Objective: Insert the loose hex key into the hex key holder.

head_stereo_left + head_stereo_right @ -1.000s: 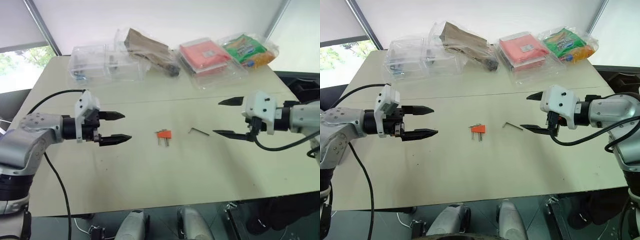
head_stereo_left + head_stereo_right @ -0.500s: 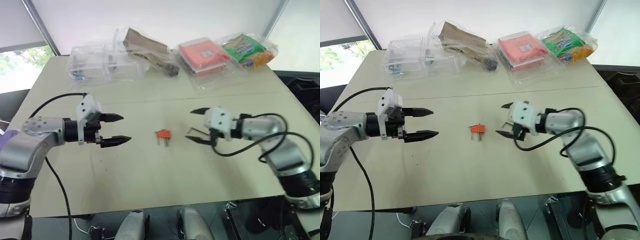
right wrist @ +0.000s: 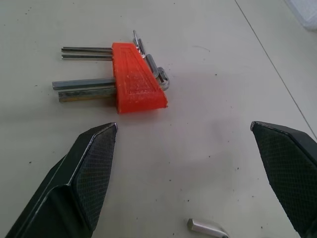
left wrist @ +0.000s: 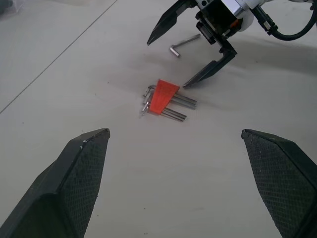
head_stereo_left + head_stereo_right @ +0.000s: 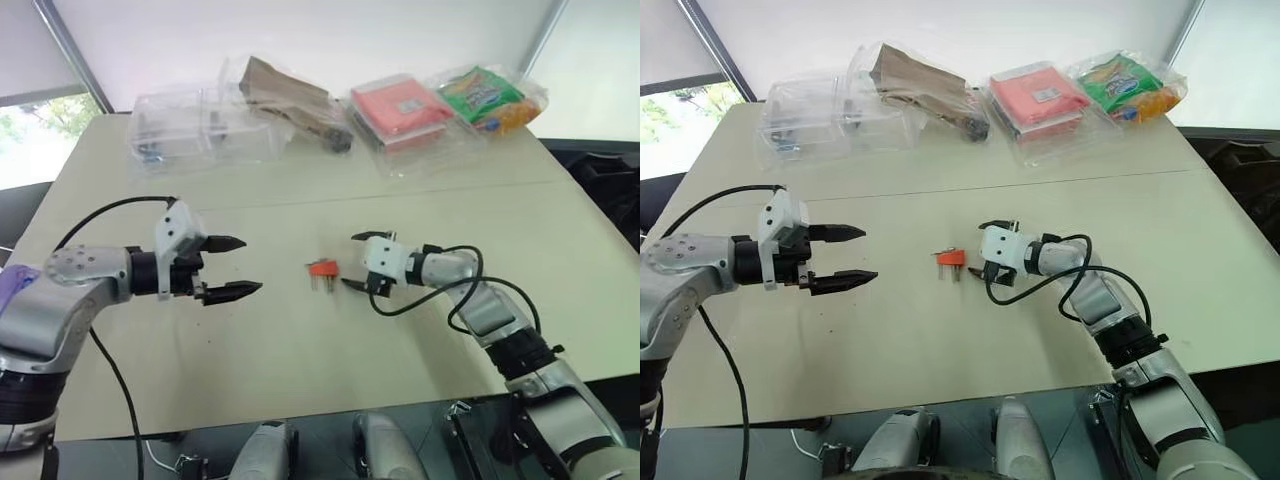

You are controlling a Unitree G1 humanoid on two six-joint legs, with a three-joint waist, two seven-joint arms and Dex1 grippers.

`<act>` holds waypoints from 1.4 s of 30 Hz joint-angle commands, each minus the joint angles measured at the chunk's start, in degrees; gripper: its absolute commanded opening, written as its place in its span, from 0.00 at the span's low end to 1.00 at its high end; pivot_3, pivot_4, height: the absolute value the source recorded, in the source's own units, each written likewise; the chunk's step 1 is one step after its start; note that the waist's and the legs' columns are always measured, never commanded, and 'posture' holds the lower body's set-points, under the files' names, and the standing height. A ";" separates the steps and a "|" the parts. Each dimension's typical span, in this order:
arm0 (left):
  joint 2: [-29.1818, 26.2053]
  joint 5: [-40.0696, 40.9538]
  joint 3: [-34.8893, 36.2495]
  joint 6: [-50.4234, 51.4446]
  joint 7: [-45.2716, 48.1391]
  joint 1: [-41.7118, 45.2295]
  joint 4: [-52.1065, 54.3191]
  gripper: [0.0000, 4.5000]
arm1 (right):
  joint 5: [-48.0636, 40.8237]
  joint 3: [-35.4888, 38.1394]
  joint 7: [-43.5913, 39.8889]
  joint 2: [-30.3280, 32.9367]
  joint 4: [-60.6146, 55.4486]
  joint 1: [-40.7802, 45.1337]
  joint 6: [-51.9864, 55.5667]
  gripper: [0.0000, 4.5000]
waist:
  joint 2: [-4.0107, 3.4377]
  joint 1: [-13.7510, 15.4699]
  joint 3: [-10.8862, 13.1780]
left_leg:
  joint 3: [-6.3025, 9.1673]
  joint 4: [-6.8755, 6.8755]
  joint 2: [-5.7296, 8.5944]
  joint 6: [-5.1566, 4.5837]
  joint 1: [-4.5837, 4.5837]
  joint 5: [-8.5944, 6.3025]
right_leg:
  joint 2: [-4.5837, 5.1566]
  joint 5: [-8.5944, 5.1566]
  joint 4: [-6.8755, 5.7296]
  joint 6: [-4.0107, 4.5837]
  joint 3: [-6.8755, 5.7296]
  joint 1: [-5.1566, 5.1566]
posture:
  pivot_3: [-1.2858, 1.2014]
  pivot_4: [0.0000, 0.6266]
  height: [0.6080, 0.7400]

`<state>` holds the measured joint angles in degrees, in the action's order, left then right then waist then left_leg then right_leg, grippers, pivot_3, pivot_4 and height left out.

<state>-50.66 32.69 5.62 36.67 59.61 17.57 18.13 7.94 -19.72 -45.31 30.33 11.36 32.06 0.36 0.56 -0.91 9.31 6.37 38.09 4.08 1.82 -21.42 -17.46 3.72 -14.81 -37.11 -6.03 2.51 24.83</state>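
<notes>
Lying between the open right hand (image 4: 195, 52) fingers, the loose hex key (image 4: 184, 44) rests untouched.

The right hand (image 5: 357, 262) has swung down and inward over the loose hex key (image 4: 184, 43), beside the hex key holder (image 5: 322, 269).

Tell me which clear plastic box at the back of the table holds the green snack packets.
The clear box at the far right of the row; its neighbour holds a red packet instead.

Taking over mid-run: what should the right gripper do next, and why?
Probably lower the open right gripper onto the loose hex key, then close. The key lies flat on the table, between its fingers, not yet gripped; the hex key holder sits just ahead.
</notes>
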 commanded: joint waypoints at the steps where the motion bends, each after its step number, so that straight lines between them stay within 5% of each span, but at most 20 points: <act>1: -0.97 0.36 2.69 -0.58 -0.58 -0.36 1.83 0.99 | 0.70 -0.19 -0.08 -1.22 1.68 0.67 -1.58 1.00 | 0.00 -0.07 0.00 | 0.00 0.00 0.00 0.00 0.01 0.00 | 0.00 0.00 -0.01 0.00 0.00 0.00 | 0.52 0.24 1.00; 26: -0.66 3.18 4.84 0.96 -4.25 -1.93 4.31 0.99 | -1.06 -2.10 -9.59 -6.46 0.96 -0.13 9.51 1.00 | 0.00 -0.32 -0.03 | 0.01 -0.05 -0.04 -0.01 0.06 -0.01 | -0.02 0.00 -0.06 0.00 0.01 0.00 | 0.52 0.24 1.00; 42: -0.41 2.92 4.00 0.89 -5.14 -1.88 4.84 0.99 | -1.87 -0.21 -6.38 -11.75 7.54 -0.16 10.91 1.00 | 0.01 -1.79 -0.11 | 0.02 -0.14 -0.08 -0.01 0.15 -0.01 | -0.02 0.00 -0.11 0.01 0.02 0.00 | 0.52 0.24 1.00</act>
<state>-50.71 35.51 8.36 38.19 54.63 15.49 21.32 4.70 -16.82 -51.25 19.14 15.86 32.89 10.60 0.57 -2.70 9.20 6.39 37.92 4.01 1.81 -21.24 -17.48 3.71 -14.81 -37.24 -6.02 2.53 24.82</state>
